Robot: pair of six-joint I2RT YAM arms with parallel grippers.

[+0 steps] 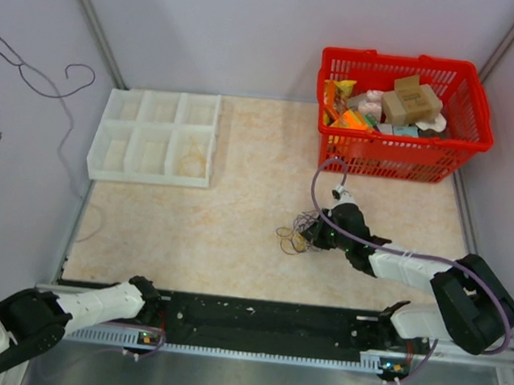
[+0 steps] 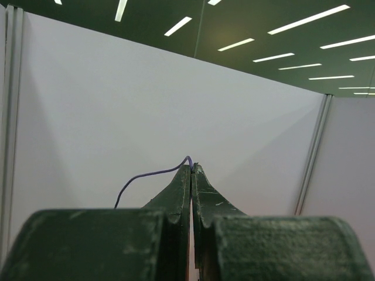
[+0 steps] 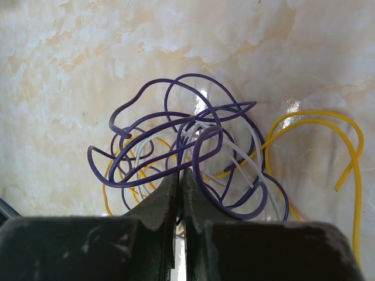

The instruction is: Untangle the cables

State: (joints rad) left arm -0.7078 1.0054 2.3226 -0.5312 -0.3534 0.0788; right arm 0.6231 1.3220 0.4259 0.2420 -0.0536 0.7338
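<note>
In the approach step, the right end effector (image 3: 180, 174), jaws closed, had its fingertips in the tangled cables (image 3: 202, 126) on the tabletop (image 3: 70, 70); the next move probably required pinching one strand and drawing it clear.

Purple, white and yellow cables (image 3: 199, 124) lie loosely tangled on the table (image 1: 188, 240).

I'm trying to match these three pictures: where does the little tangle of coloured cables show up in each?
Top external: cable tangle, right of table centre.
Left wrist: not in it.
Right wrist: centre frame.
Shared landmark: right gripper, nipping the tangle in both.
</note>
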